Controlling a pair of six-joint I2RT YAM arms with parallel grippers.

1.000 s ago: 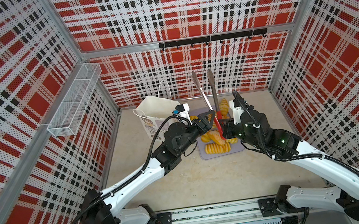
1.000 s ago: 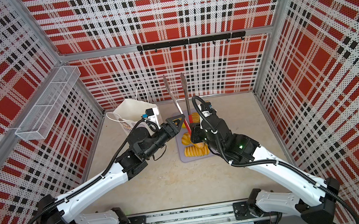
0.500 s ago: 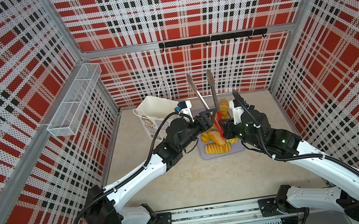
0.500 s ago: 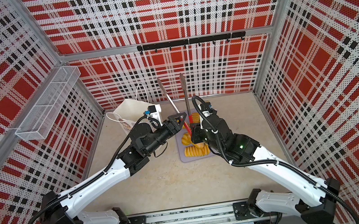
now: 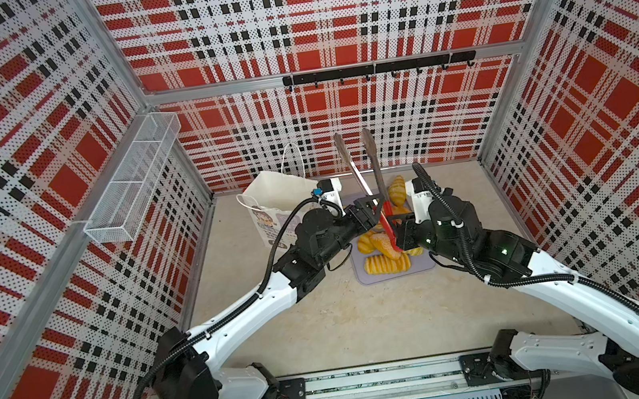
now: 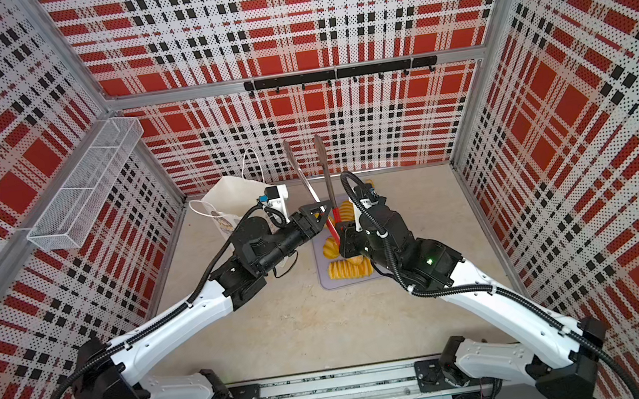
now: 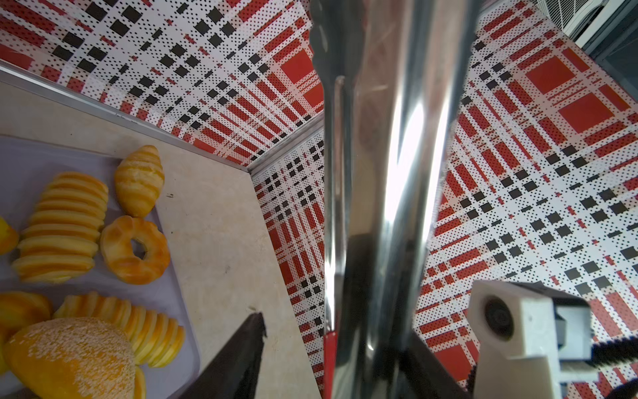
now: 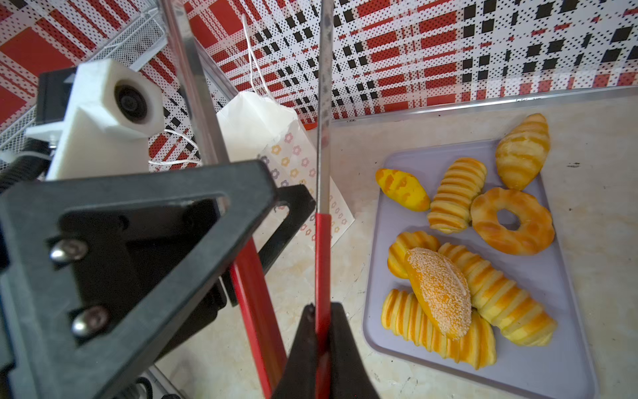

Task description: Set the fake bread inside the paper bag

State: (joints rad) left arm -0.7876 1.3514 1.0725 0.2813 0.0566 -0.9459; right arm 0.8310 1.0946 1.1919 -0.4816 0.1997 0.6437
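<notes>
Several pieces of fake bread [image 5: 387,263] [image 6: 350,268] [image 7: 65,224] [image 8: 483,269] lie on a lilac tray [image 8: 552,362]. The white paper bag [image 5: 279,193] [image 6: 233,191] [image 8: 255,121] stands open at the back left. Red-handled metal tongs [image 5: 362,169] [image 6: 306,177] [image 7: 390,172] [image 8: 324,103] point upward over the tray. My right gripper [image 8: 322,307] [image 5: 397,228] is shut on one red handle. My left gripper [image 7: 333,328] [image 5: 373,206] [image 8: 290,193] straddles the tongs just above the red handles. Its jaws are apart, and one finger [image 7: 257,319] stands clear of the metal.
A wire basket [image 5: 130,179] hangs on the left wall and a black hook rail [image 5: 376,69] on the back wall. Plaid walls close in three sides. The bag's cord handles [image 8: 253,62] stick up behind my left wrist camera [image 8: 103,114].
My left gripper's jaws have narrowed round the tongs. The tongs have leaned slightly to the left. The right arm has kept its grip and place.
</notes>
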